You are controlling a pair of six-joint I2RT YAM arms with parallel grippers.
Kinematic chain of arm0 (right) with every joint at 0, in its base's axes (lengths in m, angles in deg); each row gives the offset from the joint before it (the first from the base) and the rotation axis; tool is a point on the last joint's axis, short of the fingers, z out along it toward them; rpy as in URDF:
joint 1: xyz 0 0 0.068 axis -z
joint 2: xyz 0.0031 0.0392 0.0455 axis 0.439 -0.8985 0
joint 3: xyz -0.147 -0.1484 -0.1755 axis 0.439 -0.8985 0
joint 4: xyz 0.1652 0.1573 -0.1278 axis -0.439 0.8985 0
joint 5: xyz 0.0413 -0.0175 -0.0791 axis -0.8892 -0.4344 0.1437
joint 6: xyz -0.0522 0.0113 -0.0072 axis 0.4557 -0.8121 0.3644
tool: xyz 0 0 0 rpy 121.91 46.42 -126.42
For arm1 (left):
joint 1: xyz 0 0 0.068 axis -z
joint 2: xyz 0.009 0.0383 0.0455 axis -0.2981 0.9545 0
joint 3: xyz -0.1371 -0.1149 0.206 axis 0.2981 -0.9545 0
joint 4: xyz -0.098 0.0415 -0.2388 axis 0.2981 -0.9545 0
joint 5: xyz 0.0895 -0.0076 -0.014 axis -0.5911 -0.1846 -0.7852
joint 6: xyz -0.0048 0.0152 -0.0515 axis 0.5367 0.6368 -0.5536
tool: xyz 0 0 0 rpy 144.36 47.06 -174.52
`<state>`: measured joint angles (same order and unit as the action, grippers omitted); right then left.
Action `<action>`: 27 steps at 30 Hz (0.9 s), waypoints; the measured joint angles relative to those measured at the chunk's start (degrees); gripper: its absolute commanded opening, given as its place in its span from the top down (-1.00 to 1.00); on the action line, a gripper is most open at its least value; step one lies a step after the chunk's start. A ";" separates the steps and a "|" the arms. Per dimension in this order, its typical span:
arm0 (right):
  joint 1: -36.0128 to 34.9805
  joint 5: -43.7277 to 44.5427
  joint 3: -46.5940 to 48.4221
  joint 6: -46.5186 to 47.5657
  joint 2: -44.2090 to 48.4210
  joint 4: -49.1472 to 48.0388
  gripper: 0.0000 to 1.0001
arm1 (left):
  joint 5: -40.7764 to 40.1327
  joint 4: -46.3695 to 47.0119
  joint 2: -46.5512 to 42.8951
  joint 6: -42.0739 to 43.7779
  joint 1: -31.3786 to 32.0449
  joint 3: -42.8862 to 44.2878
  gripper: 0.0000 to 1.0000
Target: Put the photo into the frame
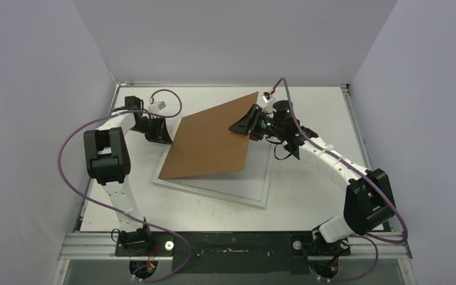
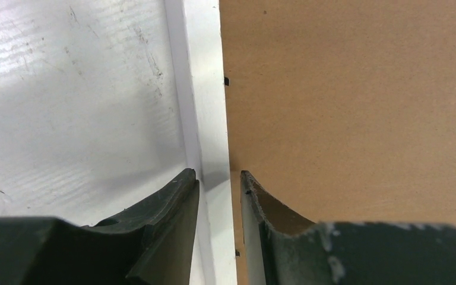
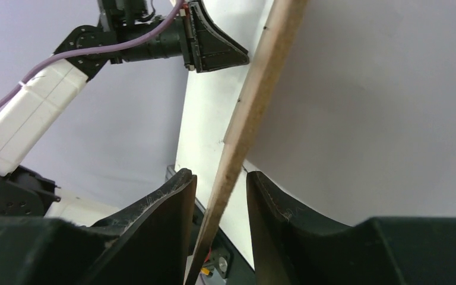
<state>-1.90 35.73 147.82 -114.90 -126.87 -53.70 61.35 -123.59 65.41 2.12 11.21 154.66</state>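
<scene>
Frame-opening step, I judge: the backing board [image 1: 214, 139] tilts up off the frame [image 1: 237, 193], mid-worktop. The right end effector [image 3: 218, 173], half-closed, brackets its 2 o'clock edge. The left end effector [image 2: 218, 173], narrow, straddles the 10 o'clock rim. Grips unclear. Photo unseen. Next: lift board clear.

Robot lab: white-walled booth [image 1: 231, 35] around table [image 1: 309, 202].

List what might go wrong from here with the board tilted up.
1. The board stands tilted, with only its thin edge between the fingers of the right gripper. A poor pinch may let it slip and drop onto the frame.
2. The left gripper straddles the frame's rail. If that hold is loose, moving the board may drag the frame askew.
</scene>
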 measured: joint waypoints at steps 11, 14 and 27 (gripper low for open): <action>4.72 -5.46 -0.09 -2.95 4.79 -4.46 0.89 | 4.98 -4.28 -0.26 -2.29 -5.20 6.93 0.15; 6.34 -6.91 0.35 -4.48 5.25 -6.36 0.89 | 6.05 -4.63 -1.09 -2.82 -6.80 8.04 0.15; 15.85 -7.50 0.42 -19.02 5.22 -24.68 0.89 | 8.61 -5.99 -2.47 -3.32 -8.59 8.35 0.18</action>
<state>13.94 28.23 148.23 -133.92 -121.65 -78.38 69.96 -129.58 62.94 -1.20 2.62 163.01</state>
